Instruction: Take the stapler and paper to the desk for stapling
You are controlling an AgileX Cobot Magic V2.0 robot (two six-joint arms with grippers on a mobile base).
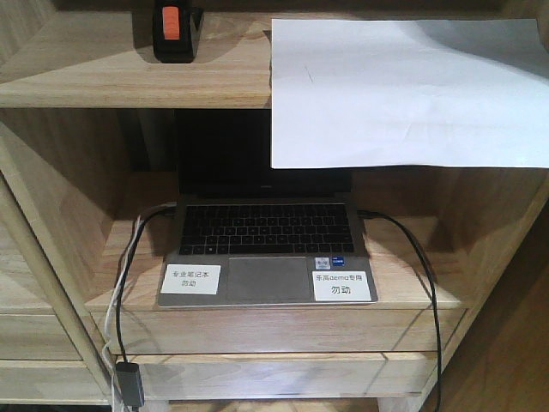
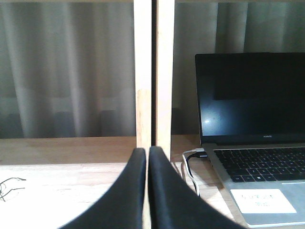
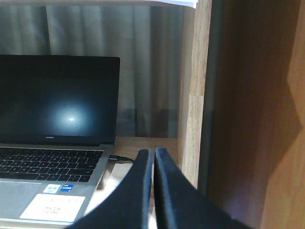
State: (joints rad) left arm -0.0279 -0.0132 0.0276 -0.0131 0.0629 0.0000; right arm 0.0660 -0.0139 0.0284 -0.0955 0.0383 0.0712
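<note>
So the stapler (image 1: 176, 30) sits on the upper shelf (image 1: 103, 77), far left, with its orange end facing the camera. The paper (image 1: 403, 90) is on the same shelf over to the right, well apart from the stapler. A good part of it hangs down past the shelf's front edge and covers the top right corner of the laptop (image 1: 266, 249) screen. The laptop is open with a dark screen, down on the worktop (image 1: 399, 287) below, and it has two white labels (image 1: 191, 279) stuck on its palm rest.

Both arms are low, near the worktop. The left fingers (image 2: 126, 191) are pressed together with nothing between them, pointing at a wooden upright just left of the laptop. The right fingers (image 3: 131, 191) are together too, also empty, just right of the laptop and near the right side panel.
</note>
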